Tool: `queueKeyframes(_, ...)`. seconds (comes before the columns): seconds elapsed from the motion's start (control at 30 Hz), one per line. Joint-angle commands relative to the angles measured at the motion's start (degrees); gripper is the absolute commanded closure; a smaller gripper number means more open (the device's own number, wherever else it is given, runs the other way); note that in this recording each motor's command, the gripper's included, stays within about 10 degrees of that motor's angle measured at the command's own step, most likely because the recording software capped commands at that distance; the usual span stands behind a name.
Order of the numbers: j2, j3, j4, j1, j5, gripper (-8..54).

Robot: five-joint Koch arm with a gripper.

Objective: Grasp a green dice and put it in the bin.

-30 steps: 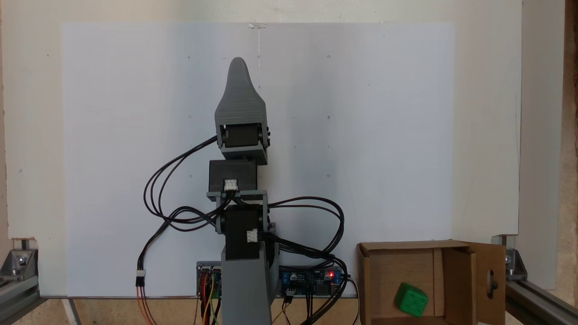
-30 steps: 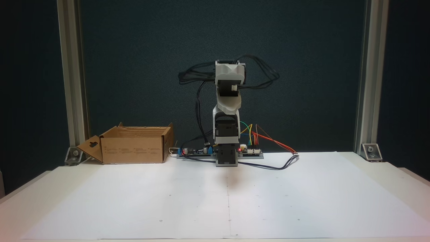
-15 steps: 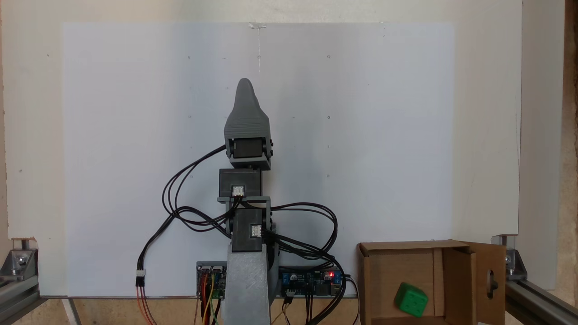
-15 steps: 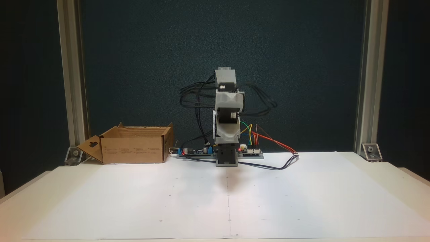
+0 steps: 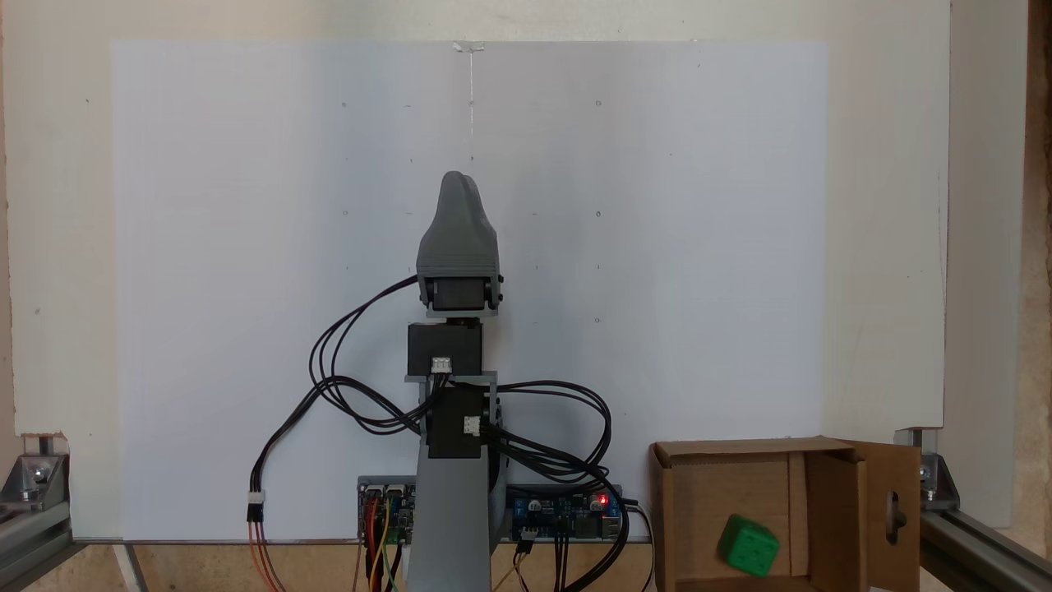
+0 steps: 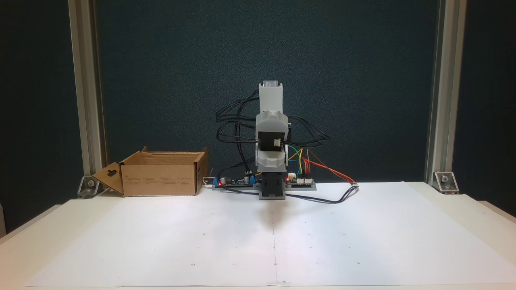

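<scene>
Gripper [image 5: 460,177], jaws stacked so I cannot tell whether they are spread or pressed together, hangs well apart from the bin [image 5: 670,510], inside which the green dice [image 5: 748,546] already lies tilted on the floor, so I judge nothing remains to grasp.

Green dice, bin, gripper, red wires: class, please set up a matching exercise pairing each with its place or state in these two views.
Things:
1. green dice
2. bin
3. gripper
4. red wires

Places or states:
A. runs from the board onto the paper
B. beside the arm's base, flaps open
C. lying inside the box
D. above the white sheet, holding nothing visible

Pairs: 1-C, 2-B, 3-D, 4-A
</scene>
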Motion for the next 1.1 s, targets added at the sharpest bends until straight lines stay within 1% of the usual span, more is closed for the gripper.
queueKeyframes(0.0, 6.24, 0.00, -6.15, 0.62, 2.11, 1.3)
queueKeyframes(0.27, 6.24, 6.86, -11.78, 2.37, 2.11, 1.4)
queueKeyframes(0.73, 6.24, 13.97, -19.95, 2.29, 2.02, 1.6)
queueKeyframes(1.07, 6.15, 19.16, -21.62, 2.20, 2.11, 1.3)
